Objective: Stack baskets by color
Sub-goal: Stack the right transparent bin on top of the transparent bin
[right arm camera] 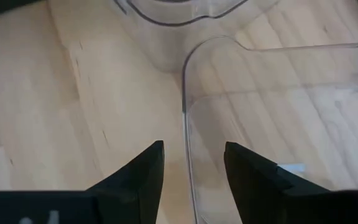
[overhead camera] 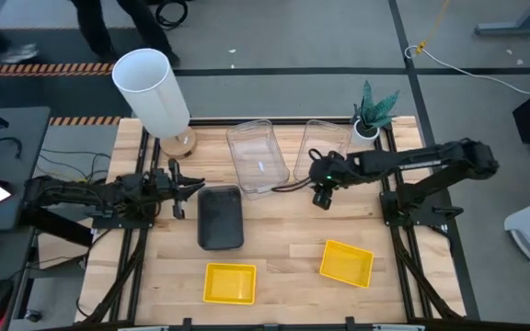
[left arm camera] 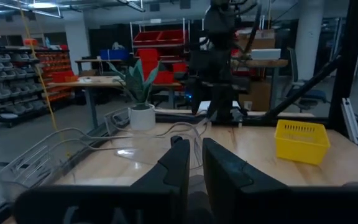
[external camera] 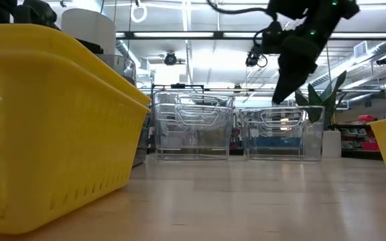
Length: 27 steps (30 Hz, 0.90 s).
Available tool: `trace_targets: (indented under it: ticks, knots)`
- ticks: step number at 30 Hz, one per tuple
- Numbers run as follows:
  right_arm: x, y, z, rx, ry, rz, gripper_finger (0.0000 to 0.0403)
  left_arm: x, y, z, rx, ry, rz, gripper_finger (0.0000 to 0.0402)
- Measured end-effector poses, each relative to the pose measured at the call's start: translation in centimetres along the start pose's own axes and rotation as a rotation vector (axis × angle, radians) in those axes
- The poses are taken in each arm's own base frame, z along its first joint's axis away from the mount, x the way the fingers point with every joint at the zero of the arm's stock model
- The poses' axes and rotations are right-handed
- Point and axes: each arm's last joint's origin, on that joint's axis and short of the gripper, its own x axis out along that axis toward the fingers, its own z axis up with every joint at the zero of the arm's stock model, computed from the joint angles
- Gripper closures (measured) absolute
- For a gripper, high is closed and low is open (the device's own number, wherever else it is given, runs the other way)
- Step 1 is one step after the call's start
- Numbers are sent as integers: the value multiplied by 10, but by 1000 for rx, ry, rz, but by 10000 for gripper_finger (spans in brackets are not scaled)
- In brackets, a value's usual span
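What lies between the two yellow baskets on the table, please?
Nothing: in the high view, only bare wood separates the left yellow basket from the right one.

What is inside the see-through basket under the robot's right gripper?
Only a small pale strip shows inside that clear basket, with the wooden table seen through its bottom. The right gripper hangs open over its rim, hiding the nearest edge.
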Motion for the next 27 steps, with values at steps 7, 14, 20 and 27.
trace_targets:
  ticks: [7,14,20,27]
  knots:
    - [10,6,21,-28,142,0,229,-4,2,-1,1,14,21,352]
    - [22,6,39,-28,320,-21,230,-8,3,-1,0,17,38,352]
    - [35,3,50,-28,434,-3,230,-11,4,-2,1,24,37,352]
    - [50,-1,55,-4,534,36,231,-16,5,-5,1,50,36,352]
